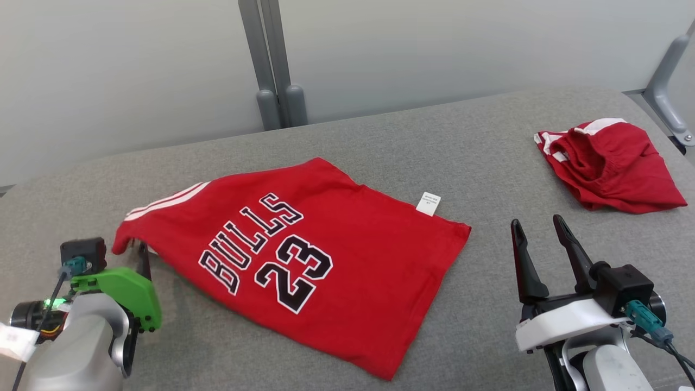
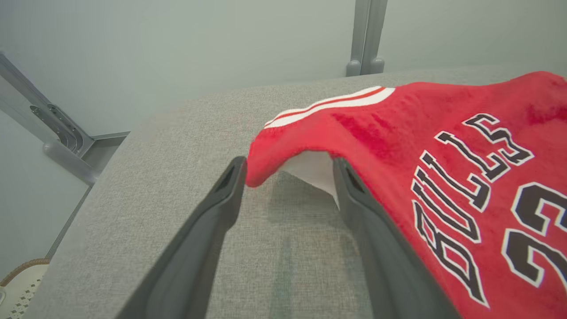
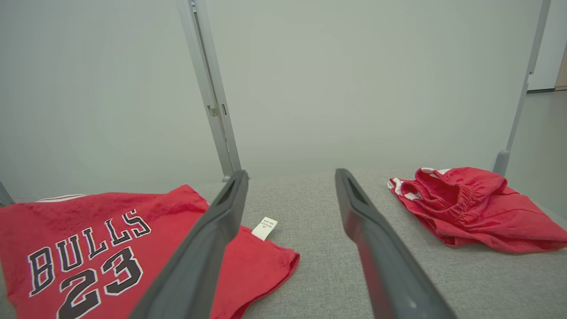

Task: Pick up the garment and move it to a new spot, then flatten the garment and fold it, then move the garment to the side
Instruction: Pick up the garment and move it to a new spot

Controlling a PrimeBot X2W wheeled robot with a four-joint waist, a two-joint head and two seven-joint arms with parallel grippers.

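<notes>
The garment (image 1: 336, 255), a red jersey printed "BULLS 23", lies mostly flat across the middle of the grey table (image 1: 434, 136). Its near-left corner (image 2: 266, 159) is raised a little off the cloth surface. My left gripper (image 1: 138, 252) is at that corner, and in the left wrist view it (image 2: 288, 166) stands open with the corner hanging between the fingertips and brushing the left one. Off the jersey's right edge, my right gripper (image 1: 537, 221) hovers open and empty; in its own view it (image 3: 291, 173) points over bare table beside the jersey (image 3: 110, 230).
A second red garment with white stripes (image 1: 608, 165) lies crumpled at the far right (image 3: 465, 208). Grey posts (image 1: 277, 70) rise behind the table's far edge. A white label (image 1: 428, 203) sticks out of the jersey's far edge. A pale wall stands behind.
</notes>
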